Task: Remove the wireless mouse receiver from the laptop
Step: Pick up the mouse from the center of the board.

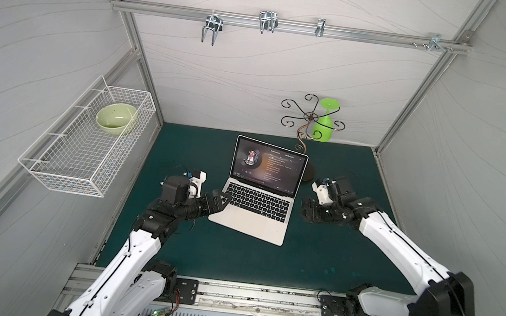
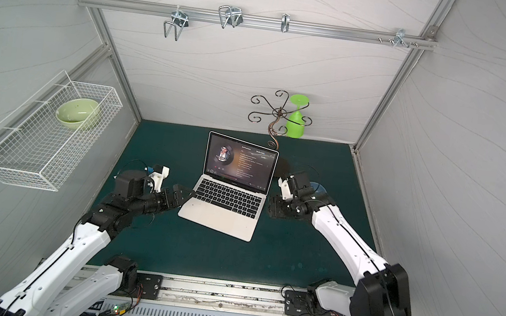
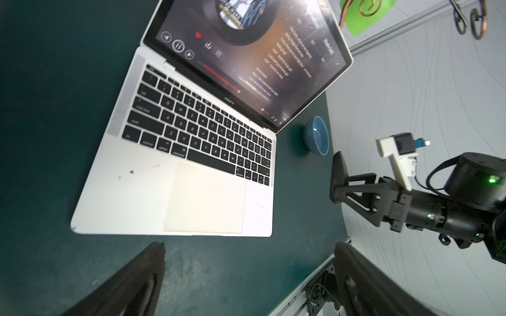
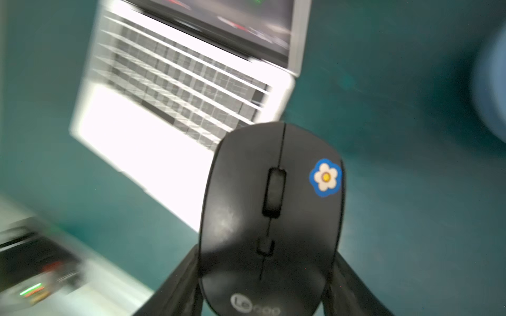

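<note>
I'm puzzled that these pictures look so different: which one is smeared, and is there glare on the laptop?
Right wrist view: the laptop is motion-smeared, its palm rest blown out white, yet the black mouse in the right gripper is sharp. Left wrist view: readable keys, glare streaks across the screen. Both top views: sharp and evenly lit.

1 laptop, 1 mouse, 2 bowls

The laptop and bowl are blurring in the right wrist view. The receiver is proving too small to spot.
</note>
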{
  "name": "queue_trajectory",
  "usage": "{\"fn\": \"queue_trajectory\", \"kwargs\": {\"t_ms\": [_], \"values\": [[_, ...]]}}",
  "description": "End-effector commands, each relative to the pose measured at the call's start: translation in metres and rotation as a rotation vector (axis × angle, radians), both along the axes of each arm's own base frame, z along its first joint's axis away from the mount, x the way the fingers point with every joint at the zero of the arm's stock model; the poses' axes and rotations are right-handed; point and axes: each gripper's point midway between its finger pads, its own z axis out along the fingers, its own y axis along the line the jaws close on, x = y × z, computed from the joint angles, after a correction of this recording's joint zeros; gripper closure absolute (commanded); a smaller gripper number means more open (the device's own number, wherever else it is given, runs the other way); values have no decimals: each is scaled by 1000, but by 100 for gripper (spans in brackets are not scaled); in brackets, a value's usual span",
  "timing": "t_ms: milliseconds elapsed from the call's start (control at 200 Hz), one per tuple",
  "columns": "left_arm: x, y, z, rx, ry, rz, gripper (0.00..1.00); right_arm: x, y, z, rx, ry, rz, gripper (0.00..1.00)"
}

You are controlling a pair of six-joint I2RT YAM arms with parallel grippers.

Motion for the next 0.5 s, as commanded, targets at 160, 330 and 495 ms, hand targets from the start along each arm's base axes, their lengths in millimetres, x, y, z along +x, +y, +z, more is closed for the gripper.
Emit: {"fn": "queue_trajectory", "kwargs": {"t_ms": [160, 330, 495], "values": [[3, -56, 119, -129, -468, -524, 4, -72, 85, 108, 733, 226, 489, 54], [-17, -62, 135, -124, -718, -662, 5, -102, 100, 126, 805, 265, 643, 54], [-52, -63, 132, -67, -936, -806, 5, -123, 108, 141, 829, 279, 741, 54]]}}
